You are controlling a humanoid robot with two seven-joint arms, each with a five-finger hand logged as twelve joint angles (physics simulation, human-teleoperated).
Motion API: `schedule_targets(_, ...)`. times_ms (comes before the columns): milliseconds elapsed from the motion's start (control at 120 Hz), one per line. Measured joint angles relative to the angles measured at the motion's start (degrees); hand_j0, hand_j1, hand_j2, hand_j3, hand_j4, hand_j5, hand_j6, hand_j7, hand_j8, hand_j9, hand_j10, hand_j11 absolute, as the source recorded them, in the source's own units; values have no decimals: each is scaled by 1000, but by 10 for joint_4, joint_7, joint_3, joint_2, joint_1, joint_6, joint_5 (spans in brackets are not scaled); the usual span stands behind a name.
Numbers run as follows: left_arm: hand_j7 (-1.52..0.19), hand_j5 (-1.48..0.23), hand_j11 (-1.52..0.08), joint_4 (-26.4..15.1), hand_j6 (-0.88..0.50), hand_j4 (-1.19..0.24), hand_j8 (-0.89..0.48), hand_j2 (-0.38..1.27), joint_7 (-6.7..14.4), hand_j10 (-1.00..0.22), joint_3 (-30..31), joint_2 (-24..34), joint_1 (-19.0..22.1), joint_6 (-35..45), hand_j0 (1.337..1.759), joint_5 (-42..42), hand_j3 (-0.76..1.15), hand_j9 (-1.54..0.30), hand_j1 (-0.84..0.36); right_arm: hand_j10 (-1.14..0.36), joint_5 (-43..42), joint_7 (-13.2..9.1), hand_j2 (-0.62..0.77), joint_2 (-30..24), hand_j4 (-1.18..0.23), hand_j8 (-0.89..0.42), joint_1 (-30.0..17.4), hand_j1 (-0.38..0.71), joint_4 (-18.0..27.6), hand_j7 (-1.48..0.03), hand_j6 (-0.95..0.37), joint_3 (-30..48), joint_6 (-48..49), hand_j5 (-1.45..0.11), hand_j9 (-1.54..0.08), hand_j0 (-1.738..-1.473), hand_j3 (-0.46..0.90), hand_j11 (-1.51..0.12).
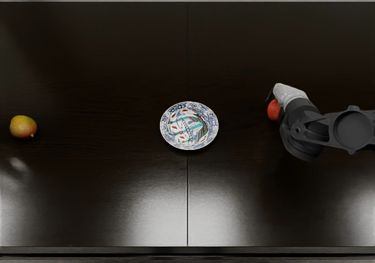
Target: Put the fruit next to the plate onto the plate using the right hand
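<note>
A patterned blue, white and red plate (188, 125) sits at the middle of the dark table. To its right lies a small red fruit (272, 109), of which only the left side shows. My right hand (285, 99) is over it and covers most of it; the dark arm comes in from the right edge. Whether the hand grips the fruit is hidden. The fruit stays well apart from the plate, roughly a plate's width to the right.
A yellow-orange mango (23, 126) lies at the far left edge of the table (117, 204). A thin seam runs down the table's middle, under the plate. The left arm does not show.
</note>
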Motion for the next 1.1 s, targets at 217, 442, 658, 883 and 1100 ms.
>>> schedule_targets(217, -301, -301, -301, 0, -231, -231, -231, 46, 0, -231, 0, 0, 0, 0, 1658, 0, 0, -301, 71, -548, 1, 0, 5, 0, -555, -389, 0, 230, 1, -719, -418, 0, -1, -718, -734, -1654, 0, -733)
schedule_targets(442, -301, -301, -301, 0, -232, -232, -232, 46, 0, -232, 0, 0, 0, 0, 1658, 0, 0, -301, 71, -583, 2, 1, 135, -5, -584, -409, 6, 238, 11, -770, -449, 1, -3, -782, -784, -1655, 0, -785)
schedule_targets(658, -301, -301, -301, 0, -231, -232, -231, 46, 0, -231, 0, 0, 0, 0, 1658, 0, 0, -301, 71, -613, 4, 1, 239, -21, -611, -443, 28, 237, 46, -807, -491, 4, -7, -822, -817, -1656, 0, -818)
schedule_targets(883, -301, -301, -301, 0, -231, -232, -231, 46, 0, -231, 0, 0, 0, 0, 1658, 0, 0, -301, 71, -626, 5, 1, 315, -38, -623, -457, 60, 245, 92, -827, -504, 17, -17, -846, -839, -1656, 0, -840)
schedule_targets(1100, -301, -301, -301, 0, -231, -231, -231, 46, 0, -231, 0, 0, 0, 0, 1658, 0, 0, -301, 71, -633, 9, 1, 345, -41, -624, -441, 85, 267, 115, -833, -496, 28, -16, -859, -842, -1655, 0, -842)
